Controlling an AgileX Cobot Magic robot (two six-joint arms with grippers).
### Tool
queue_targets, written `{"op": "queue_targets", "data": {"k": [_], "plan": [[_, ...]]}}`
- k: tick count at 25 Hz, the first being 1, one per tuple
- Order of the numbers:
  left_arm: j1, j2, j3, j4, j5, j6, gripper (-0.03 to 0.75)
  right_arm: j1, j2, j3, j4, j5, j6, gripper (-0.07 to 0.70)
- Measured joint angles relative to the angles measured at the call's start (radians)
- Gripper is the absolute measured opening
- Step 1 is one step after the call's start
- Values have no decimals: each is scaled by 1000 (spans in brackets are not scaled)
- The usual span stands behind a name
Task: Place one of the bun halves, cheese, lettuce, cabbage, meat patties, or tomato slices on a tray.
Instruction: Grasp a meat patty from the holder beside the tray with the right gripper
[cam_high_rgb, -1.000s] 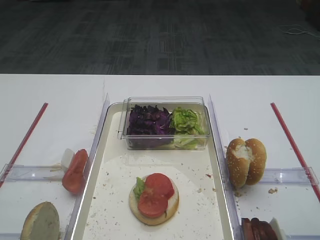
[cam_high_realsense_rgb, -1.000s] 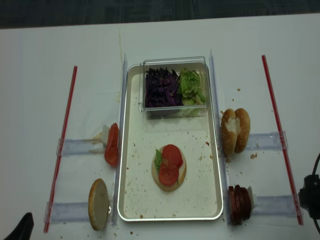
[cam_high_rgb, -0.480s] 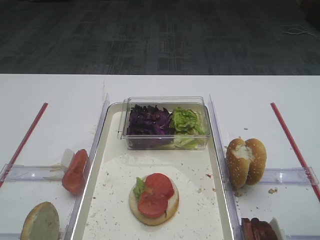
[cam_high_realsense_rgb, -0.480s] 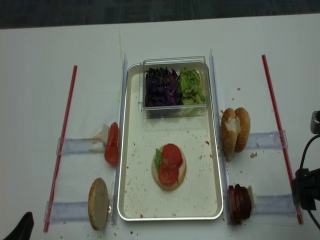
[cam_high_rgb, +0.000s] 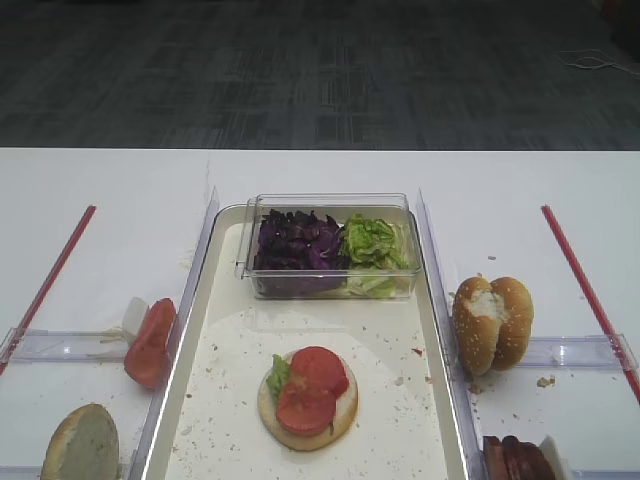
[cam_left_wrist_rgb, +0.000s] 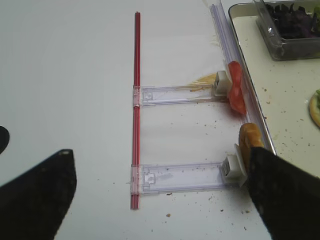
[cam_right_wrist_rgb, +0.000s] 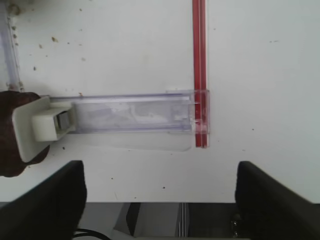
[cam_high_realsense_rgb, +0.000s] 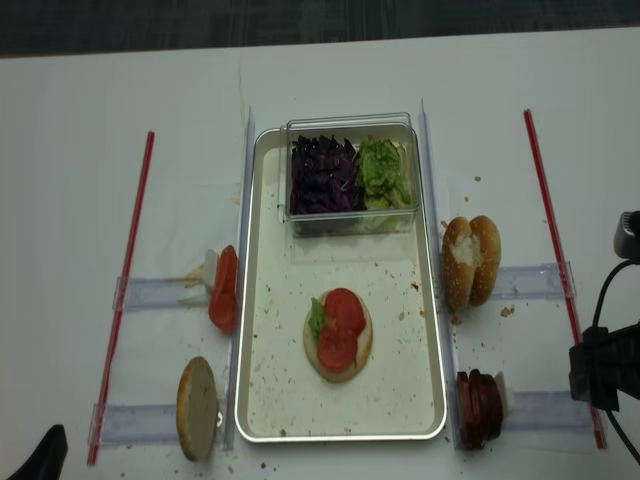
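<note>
The large cream-white rectangular tray (cam_high_realsense_rgb: 430, 380) on the white surface (cam_high_realsense_rgb: 80, 180) carries a sesame bun half (cam_high_realsense_rgb: 338, 347) topped with green lettuce and two bright red tomato slices (cam_high_realsense_rgb: 341, 326). Reddish-brown meat patties (cam_high_realsense_rgb: 478, 407) stand beside its right edge. The right gripper (cam_right_wrist_rgb: 160, 200) hangs wide apart nearby, holding nothing; the left gripper (cam_left_wrist_rgb: 160, 195) likewise.
</note>
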Motion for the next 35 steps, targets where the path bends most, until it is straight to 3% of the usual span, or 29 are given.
{"op": "queue_targets", "data": {"k": [5, 7, 17, 21, 24, 29, 35], "plan": [[0, 0, 0, 0, 0, 0, 670, 12, 0, 0, 15, -4, -2, 635], [0, 0, 0, 0, 0, 0, 670, 62, 0, 0, 15, -11, 22, 635], [0, 0, 0, 0, 0, 0, 670, 522, 23, -99, -82, -59, 424, 635], [0, 0, 0, 0, 0, 0, 670, 693, 119, -147, -133, -73, 573, 635], [0, 0, 0, 0, 0, 0, 670, 774, 214, -162, -138, -116, 631, 634], [0, 0, 0, 0, 0, 0, 670, 847, 340, -191, -99, -179, 646, 634], [0, 0, 0, 0, 0, 0, 670, 857, 396, -192, -87, -214, 648, 634]]}}
